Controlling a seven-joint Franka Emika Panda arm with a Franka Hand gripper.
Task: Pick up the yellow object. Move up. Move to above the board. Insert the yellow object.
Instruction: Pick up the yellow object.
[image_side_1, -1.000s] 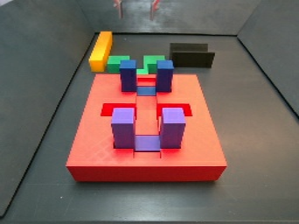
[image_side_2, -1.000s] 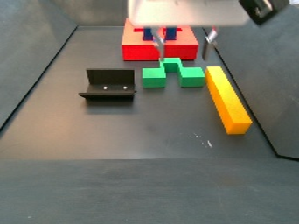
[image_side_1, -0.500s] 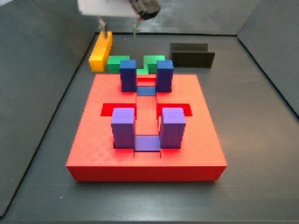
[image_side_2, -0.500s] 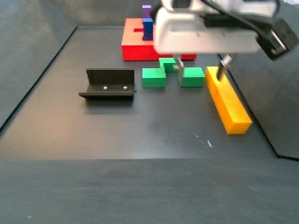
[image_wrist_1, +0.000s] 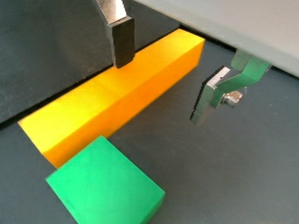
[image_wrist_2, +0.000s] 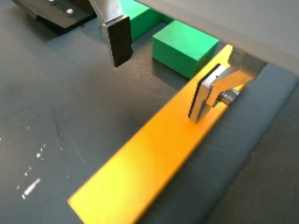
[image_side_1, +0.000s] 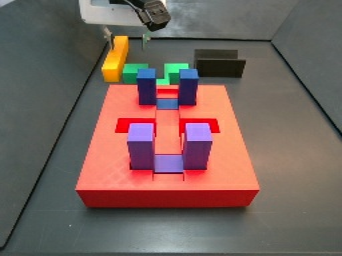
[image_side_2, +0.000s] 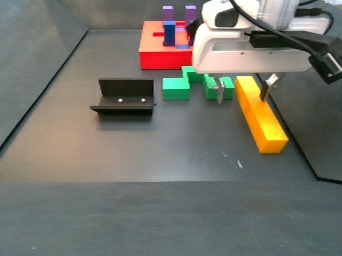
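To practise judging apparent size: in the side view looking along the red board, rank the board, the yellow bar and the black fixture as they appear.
1. Board, nearest the camera.
2. and 3. Yellow bar and fixture: alike, unranked. The open tool is above the bar, one finger off to its side.

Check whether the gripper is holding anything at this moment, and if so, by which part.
Nothing is held. The gripper is open, one finger above the long yellow-orange rectangular bar, the other off to its side; the bar lies on the floor.
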